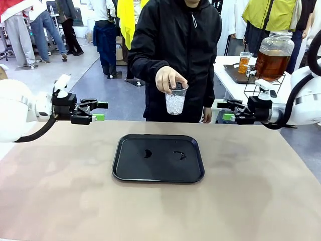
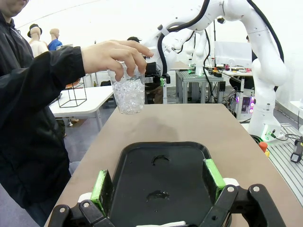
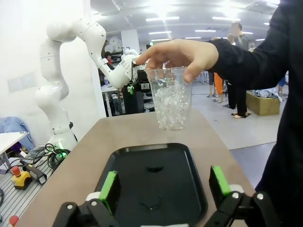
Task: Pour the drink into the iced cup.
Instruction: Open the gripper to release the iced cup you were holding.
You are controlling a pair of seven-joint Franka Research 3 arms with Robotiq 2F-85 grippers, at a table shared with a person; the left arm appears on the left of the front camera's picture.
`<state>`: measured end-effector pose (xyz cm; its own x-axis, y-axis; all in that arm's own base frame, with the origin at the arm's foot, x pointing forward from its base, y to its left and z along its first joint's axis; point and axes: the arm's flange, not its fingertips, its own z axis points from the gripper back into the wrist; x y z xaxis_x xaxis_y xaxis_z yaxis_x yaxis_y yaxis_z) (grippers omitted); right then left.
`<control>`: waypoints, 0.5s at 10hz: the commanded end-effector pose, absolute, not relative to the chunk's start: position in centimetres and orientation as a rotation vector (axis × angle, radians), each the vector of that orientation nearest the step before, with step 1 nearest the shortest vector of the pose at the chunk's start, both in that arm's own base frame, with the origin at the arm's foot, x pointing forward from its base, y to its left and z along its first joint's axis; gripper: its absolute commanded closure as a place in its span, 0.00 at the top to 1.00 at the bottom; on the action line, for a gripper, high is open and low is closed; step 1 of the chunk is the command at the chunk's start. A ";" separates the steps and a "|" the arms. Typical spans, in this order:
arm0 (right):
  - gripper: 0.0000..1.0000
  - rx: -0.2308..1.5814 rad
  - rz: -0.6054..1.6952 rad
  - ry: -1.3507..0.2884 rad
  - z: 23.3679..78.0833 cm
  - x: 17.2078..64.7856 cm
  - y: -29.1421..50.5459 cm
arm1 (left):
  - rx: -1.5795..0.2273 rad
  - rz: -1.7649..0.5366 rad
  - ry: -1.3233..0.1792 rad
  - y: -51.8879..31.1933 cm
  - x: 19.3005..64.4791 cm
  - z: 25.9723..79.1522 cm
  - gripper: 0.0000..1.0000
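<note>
Empty black tray with small wet smears, centred on table.

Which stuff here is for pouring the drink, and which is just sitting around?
For the job:
- iced cup, held by the person's hand
- dispenser jar of amber drink, on the side table

Just around:
- black tray
- small glass by the jar

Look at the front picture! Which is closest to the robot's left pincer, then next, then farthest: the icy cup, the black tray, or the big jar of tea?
From the left pincer, which is open:
1. Black tray, on the table, in the middle.
2. Icy cup, held in the person's hand above the tray's far edge. These two are nearly a tie.
3. Big tea jar, far right on the back table.
</note>
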<state>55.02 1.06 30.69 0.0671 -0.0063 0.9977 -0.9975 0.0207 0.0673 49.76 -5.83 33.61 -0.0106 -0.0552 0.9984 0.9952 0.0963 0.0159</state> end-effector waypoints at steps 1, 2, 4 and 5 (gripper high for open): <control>1.00 1.211 1.172 -1.201 30.8 54.3 0.8 | -1.093 -1.169 -1.231 -6.0 49.7 33.8 1.00; 1.00 1.229 1.142 -1.173 30.7 55.0 1.1 | -1.093 -1.169 -1.231 -6.0 49.7 33.8 1.00; 1.00 1.229 1.142 -1.173 30.7 55.0 1.1 | -1.093 -1.169 -1.231 -6.0 49.7 33.8 1.00; 1.00 1.229 1.142 -1.173 30.7 55.0 1.1 | -1.093 -1.169 -1.231 -6.0 49.7 33.8 1.00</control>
